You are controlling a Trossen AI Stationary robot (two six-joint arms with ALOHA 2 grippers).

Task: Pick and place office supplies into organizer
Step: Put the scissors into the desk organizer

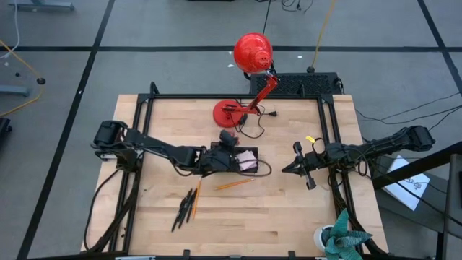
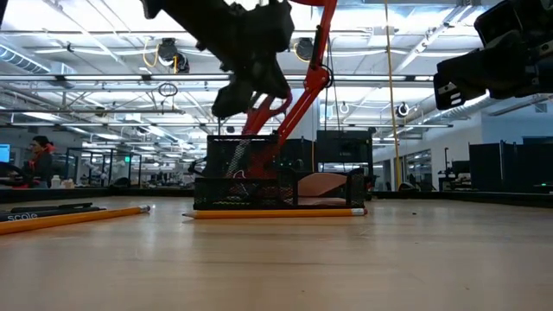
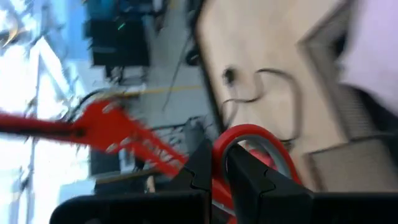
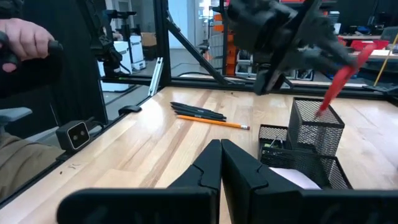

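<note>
The black mesh organizer point(image 1: 244, 165) point(image 2: 337, 188) sits mid-table, a pink sticky pad point(image 1: 248, 157) lying in it. My left gripper point(image 1: 227, 148) point(image 3: 217, 158) hovers over its tall mesh cup point(image 2: 238, 164) point(image 4: 317, 127), shut on the red-handled scissors point(image 3: 249, 134). My right gripper point(image 1: 285, 169) point(image 4: 219, 146) is shut and empty, to the organizer's right. Black pens point(image 1: 182, 208) point(image 4: 196, 111) and an orange pencil point(image 1: 195, 206) lie toward the near edge. Another pencil point(image 1: 234, 184) point(image 2: 276, 212) lies just in front of the organizer. A tiny yellow piece point(image 1: 310, 139) lies near the right arm. My left gripper pinches the rim of one red handle loop point(image 3: 231, 144) of the scissors between its two fingers. In the low view the red handle point(image 2: 268, 108) hangs just under the fingers, above the mesh cup. Where the blades end, I cannot tell.
The red desk lamp's round base point(image 1: 231, 112) and its cord point(image 1: 253, 130) lie just beyond the organizer toward the far edge. A potted plant point(image 1: 339, 238) stands at the near right corner. A person's hand point(image 4: 28, 37) shows beyond the table's frame.
</note>
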